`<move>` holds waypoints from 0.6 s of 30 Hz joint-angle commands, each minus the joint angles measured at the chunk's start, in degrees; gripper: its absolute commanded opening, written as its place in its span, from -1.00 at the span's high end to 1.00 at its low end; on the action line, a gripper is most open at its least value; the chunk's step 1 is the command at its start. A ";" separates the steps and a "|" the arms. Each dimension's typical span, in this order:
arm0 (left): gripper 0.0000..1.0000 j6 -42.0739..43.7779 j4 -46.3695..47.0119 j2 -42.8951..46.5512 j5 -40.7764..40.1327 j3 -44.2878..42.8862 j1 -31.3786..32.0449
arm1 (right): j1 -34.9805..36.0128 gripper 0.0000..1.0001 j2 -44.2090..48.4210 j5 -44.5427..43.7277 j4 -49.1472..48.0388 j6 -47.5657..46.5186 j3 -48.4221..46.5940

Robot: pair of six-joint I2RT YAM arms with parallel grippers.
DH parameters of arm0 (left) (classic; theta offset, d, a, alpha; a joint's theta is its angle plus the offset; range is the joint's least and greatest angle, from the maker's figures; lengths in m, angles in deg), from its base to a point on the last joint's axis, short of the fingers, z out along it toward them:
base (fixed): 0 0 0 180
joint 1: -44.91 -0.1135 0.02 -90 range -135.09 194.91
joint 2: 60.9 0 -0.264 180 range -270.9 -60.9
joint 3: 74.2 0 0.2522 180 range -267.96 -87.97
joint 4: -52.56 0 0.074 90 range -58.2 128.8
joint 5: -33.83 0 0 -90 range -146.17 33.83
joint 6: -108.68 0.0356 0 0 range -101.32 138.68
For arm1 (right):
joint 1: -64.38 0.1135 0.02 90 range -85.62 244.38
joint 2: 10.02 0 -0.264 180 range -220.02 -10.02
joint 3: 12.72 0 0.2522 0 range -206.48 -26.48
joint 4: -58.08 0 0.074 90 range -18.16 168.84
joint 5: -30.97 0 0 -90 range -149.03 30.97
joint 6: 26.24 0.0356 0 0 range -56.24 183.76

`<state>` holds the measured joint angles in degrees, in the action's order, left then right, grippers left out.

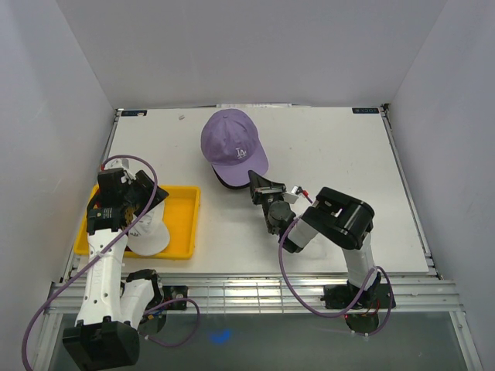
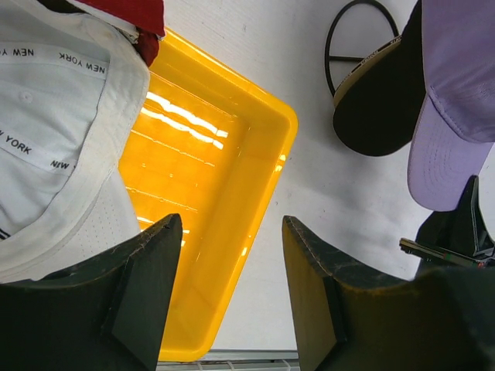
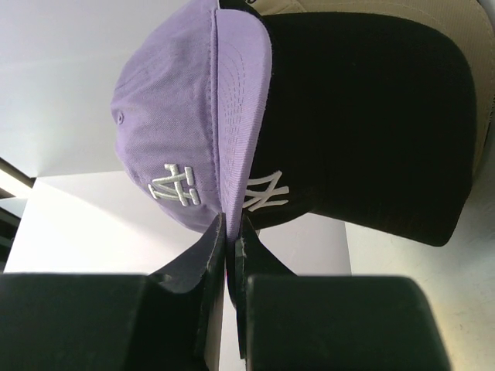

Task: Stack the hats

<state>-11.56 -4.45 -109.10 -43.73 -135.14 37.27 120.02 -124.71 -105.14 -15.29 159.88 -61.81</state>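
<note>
The lavender hat (image 1: 232, 145) with a white LA logo sits on top of a black hat (image 1: 227, 184) at the table's middle back. My right gripper (image 1: 257, 184) is shut on the lavender hat's brim (image 3: 244, 116), its tips (image 3: 230, 224) pinching the brim's edge. Under it shows the black hat (image 3: 363, 116) with a white NY logo, and a tan hat (image 3: 433, 15) below that. My left gripper (image 2: 232, 255) hangs open and empty over the yellow tray (image 2: 209, 154). A white hat (image 2: 46, 131) lies in the tray, with a dark red hat (image 2: 131, 11) beside it.
A black wire stand (image 2: 356, 39) shows beneath the stacked hats. The yellow tray (image 1: 186, 224) sits at the near left of the table, close to the left arm's base. White walls close in the table on three sides.
</note>
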 commanded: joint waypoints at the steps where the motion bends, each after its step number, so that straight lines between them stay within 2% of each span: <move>1: -0.30 0.18 0.79 0.57 -0.58 0.68 0.43 | 1.58 0.84 -3.17 2.51 11.19 -1.19 2.64; 8: -0.30 0.18 0.79 0.57 -0.41 0.68 0.43 | 1.49 0.84 -3.78 4.01 13.30 -1.72 1.76; 16: -0.30 0.27 0.79 0.75 -0.49 0.68 0.43 | 1.49 0.29 -3.17 5.68 12.86 -4.71 0.18; 18: -0.30 0.18 0.79 0.66 -0.49 0.68 0.43 | 1.49 0.26 -2.73 6.03 13.04 -5.06 0.09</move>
<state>-11.56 -4.45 -109.10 -43.75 -135.14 37.53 120.30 -126.03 -101.18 -9.11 157.95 -61.90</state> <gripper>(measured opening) 0.653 0.364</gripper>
